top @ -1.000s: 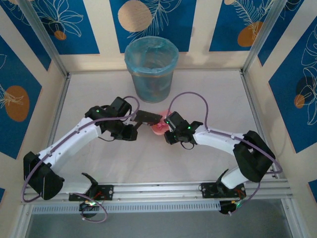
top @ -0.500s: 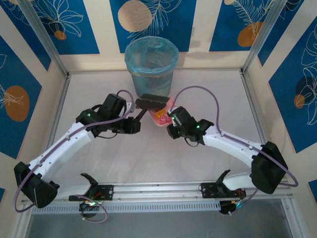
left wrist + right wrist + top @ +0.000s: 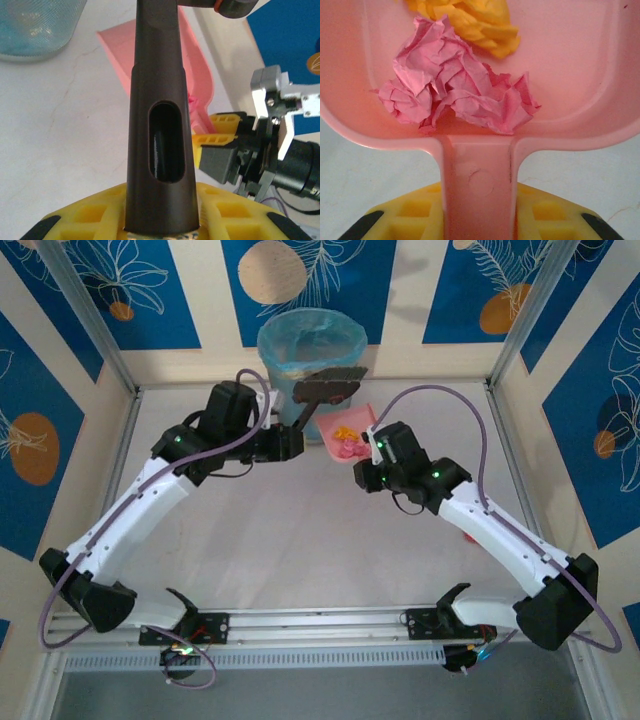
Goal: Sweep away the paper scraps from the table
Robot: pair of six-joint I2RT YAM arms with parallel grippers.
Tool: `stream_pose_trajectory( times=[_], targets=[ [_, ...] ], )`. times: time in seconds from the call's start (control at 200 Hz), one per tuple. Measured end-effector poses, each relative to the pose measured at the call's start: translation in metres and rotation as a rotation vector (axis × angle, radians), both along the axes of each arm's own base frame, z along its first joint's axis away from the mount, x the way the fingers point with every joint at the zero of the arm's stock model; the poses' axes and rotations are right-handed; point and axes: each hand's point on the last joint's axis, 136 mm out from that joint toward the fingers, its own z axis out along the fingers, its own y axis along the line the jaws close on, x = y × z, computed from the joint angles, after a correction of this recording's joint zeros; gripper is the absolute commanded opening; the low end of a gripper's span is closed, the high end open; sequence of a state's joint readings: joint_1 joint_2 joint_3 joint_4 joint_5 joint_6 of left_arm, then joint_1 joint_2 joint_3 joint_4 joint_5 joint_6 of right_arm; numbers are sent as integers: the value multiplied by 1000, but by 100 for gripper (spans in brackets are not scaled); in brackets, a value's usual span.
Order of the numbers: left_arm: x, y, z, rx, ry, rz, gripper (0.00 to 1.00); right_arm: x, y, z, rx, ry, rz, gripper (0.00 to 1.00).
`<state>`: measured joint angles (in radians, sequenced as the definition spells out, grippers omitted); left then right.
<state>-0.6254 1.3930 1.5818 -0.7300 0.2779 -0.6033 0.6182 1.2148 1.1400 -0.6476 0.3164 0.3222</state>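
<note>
Carrying stage, entries as follows.

- Right gripper (image 3: pixel 477 215): clamped on the handle of the pink dustpan (image 3: pixel 570 65). In the overhead view it sits right of centre, pan end toward the top of the frame.
- Paper scraps (image 3: pixel 347 440): lying in the pan. The wrist view shows a pink wad (image 3: pixel 455 85) against the back wall and a yellow wad (image 3: pixel 470 20) beyond it. Other colours cannot be made out.
- Left gripper (image 3: pixel 160 222): clamped on the dark handle of the brush (image 3: pixel 157 125). The brush head is tilted up at upper centre of the overhead view, level with the bin's rim.
- Bin (image 3: pixel 312 350): blue-lined, upper centre, against the back wall.
- Table (image 3: pixel 300 560): off-white, with nothing loose visible around mid-frame.
- Red speck (image 3: pixel 467 536): beside the right forearm, lower right. It is too small to tell whether it is a scrap.

Change noted: a second ago both tools were low at the middle of the frame, brush head meeting the pan. Since then both arms have extended toward the top of the frame, so the pan is now just in front of the bin and the brush is lifted off the surface.

Meaning, as a judgement: sweeping of this batch looks finished. Tipping the pan over the rim remains, with the pan kept level until then so the wads do not roll out. The speck may need a second pass.
</note>
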Motion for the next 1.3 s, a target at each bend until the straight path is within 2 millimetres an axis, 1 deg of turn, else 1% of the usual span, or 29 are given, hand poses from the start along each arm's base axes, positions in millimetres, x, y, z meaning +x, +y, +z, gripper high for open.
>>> stream_pose_trajectory(
  times=[0.14, 0.245, 0.345, 0.475, 0.575, 0.64, 0.735, 0.83, 0.915, 0.995, 1.05, 1.165, 1.24, 1.3],
  targets=[
    [11, -15, 19, -52, -22, -26, 0, -6, -8, 13, 6, -9, -9, 0],
    [8, -19, 25, -87, -28, -46, 0, -14, -16, 25, 20, -30, -16, 0],
    [-1, -18, 18, -100, -10, -67, 0, -20, -26, 31, 24, -36, -32, 0],
    [-15, -14, 7, -89, 19, -96, 0, -28, -35, 24, 4, 5, -52, 0],
    [-24, -10, 8, -80, 8, -125, 0, -33, -39, 19, -5, 37, -71, 0],
    [-31, -6, 10, -80, -13, -140, 0, -37, -42, 20, 1, 45, -85, 0],
    [-45, 4, 15, -88, -42, -145, 0, -42, -46, 28, 35, 34, -112, 0],
    [-53, 16, 32, -92, -110, -133, 0, -47, -50, 40, 84, 20, -144, 0],
    [-50, 31, 50, -88, -186, -76, 0, -46, -49, 58, 127, 3, -167, 0],
    [-43, 49, 59, -70, -238, 6, 0, -41, -47, 78, 158, -18, -183, 0],
    [-37, 61, 60, -45, -258, 64, 0, -35, -43, 92, 177, -34, -188, 0],
    [-26, 87, 55, 58, -271, 185, 0, -18, -31, 117, 195, -44, -202, 0],
    [-21, 106, 48, 134, -271, 276, 0, -4, -17, 131, 192, -41, -203, 0],
    [-21, 124, 43, 195, -271, 348, 0, 9, 0, 143, 191, -41, -192, 0]
  ],
)
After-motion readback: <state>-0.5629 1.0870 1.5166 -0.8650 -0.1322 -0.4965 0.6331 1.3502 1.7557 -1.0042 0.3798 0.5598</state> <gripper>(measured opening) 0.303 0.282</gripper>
